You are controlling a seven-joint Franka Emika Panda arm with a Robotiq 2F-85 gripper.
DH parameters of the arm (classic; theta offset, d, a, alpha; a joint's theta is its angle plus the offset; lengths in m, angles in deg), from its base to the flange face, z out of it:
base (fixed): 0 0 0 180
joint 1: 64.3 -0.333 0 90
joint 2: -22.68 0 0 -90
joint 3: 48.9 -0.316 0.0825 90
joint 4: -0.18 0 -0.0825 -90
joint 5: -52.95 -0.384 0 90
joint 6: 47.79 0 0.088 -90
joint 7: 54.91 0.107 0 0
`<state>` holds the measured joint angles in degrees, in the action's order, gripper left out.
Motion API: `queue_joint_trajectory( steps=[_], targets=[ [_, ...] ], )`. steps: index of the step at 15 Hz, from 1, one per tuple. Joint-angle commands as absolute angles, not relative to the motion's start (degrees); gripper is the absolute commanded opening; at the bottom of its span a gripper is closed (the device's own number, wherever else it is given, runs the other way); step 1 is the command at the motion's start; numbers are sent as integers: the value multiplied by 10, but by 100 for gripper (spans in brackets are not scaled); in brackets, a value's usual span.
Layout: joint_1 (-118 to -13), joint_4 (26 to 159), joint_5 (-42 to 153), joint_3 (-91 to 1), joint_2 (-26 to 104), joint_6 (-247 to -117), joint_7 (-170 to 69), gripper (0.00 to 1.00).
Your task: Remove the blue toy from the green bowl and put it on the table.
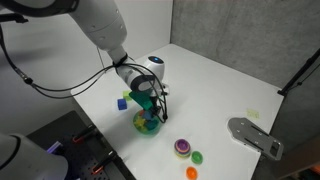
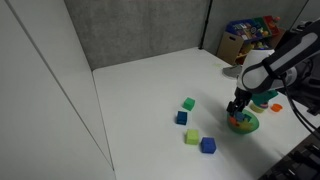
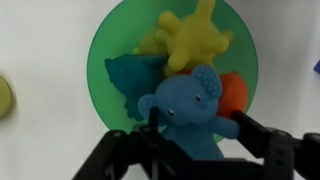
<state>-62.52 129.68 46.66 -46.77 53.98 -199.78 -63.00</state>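
Over the green bowl (image 3: 100, 60), wrist view: the gripper (image 3: 195, 128) reaches in from the lower edge. Its dark fingers (image 3: 120, 150) stand one to each side of the blue elephant toy (image 3: 190, 100) and are closing but still well open, so the toy is not yet gripped. The elephant sits over the lower half of the bowl, head toward the bowl's centre, and its body overlaps the near rim.

Other contents of the bowl:
- a yellow star-shaped toy (image 3: 190, 40) at the far side
- a teal toy (image 3: 125, 75) beside the elephant's ear
- an orange toy (image 3: 232, 92) on the elephant's other side, partly hidden

In both exterior views the gripper (image 1: 150, 103) (image 2: 238, 108) hangs directly above the bowl (image 1: 147, 124) (image 2: 243, 123), which stands on the white bench (image 1: 230, 80) (image 2: 150, 90). The elephant is too small to make out there.

Elsewhere on the bench:
- In an exterior view, a purple-topped round piece (image 1: 182, 147) and a flat green disc (image 1: 197, 157) lie near the bowl.
- In an exterior view, a green cube (image 2: 189, 103), a blue cube (image 2: 182, 117), a yellow-green cube (image 2: 192, 137) and a second blue cube (image 2: 208, 145) lie in a loose cluster, apart from the bowl.
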Motion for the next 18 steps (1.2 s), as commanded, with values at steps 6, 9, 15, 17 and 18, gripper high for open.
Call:
queue_joint_trajectory(
  steps=[6, 9, 15, 17, 18],
  targets=[
    [-600, 1286, 471, -477, 511, -1975, -613, 22],
    [-593, 1287, 469, -479, 486, -1966, -614, 16],
    [-608, 1207, 507, -447, 497, -1934, -581, 16],
    [-607, 1179, 521, -440, 508, -1916, -572, 63],
    [-605, 1168, 525, -438, 511, -1908, -569, 64]
  ],
)
